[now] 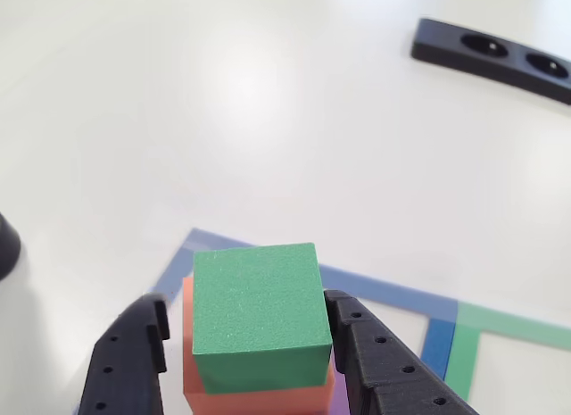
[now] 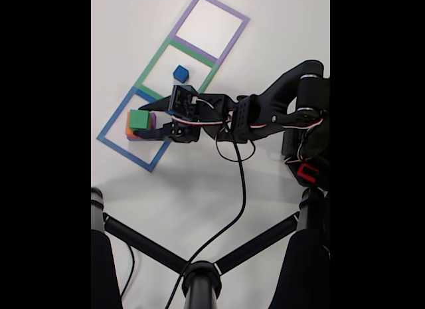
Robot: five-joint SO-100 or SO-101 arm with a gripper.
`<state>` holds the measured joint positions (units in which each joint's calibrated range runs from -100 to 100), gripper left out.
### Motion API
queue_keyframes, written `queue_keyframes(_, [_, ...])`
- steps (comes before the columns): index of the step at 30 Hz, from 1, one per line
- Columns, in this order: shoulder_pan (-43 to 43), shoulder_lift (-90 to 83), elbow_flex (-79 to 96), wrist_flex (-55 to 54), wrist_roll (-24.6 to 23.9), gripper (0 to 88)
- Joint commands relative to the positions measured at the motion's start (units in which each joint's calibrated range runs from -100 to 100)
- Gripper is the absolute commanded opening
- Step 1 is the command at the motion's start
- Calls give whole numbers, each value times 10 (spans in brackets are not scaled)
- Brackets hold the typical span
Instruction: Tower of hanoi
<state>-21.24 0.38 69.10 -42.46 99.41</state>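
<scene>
A green cube [image 1: 257, 312] tops a stack, resting on a wider orange cube [image 1: 259, 399] with a purple one [image 1: 339, 399] showing beneath. The stack stands inside the blue tape square [image 2: 125, 155]. My gripper [image 1: 248, 306] straddles the green cube; the right finger is at its side, while a gap remains at the left finger [image 1: 143, 344]. In the fixed view the gripper [image 2: 151, 119] reaches in from the right to the green cube [image 2: 138, 119]. A small blue cube [image 2: 180, 73] sits alone in the green tape square [image 2: 153, 62].
A purple tape square [image 2: 229, 8] lies beyond the green one. A black power strip [image 1: 491, 53] lies on the white table at the far right. A black tripod stand [image 2: 199, 276] and a cable [image 2: 239, 189] cross the lower fixed view.
</scene>
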Motion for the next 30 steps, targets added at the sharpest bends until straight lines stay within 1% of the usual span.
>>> queue_keyframes(1, [-1, 0, -20, -28, 6, 229])
queue_keyframes(6, [1, -9, -16, -31, 6, 274])
queue_keyframes(10, [2, -45, -15, -15, 6, 281])
queue_keyframes(15, [6, -151, -13, 103, 6, 260])
queue_keyframes(17, [8, -209, -10, 168, 6, 236])
queue_keyframes(19, [8, -283, -12, 268, 6, 199])
queue_keyframes(20, [9, -324, -15, 324, 6, 170])
queue_keyframes(22, [10, -402, -24, 437, 6, 83])
queue_keyframes(24, [12, -471, -39, 549, 6, 32])
queue_keyframes(26, [18, -529, -62, 654, 6, 3])
queue_keyframes(30, [32, -590, -179, 881, 6, 0])
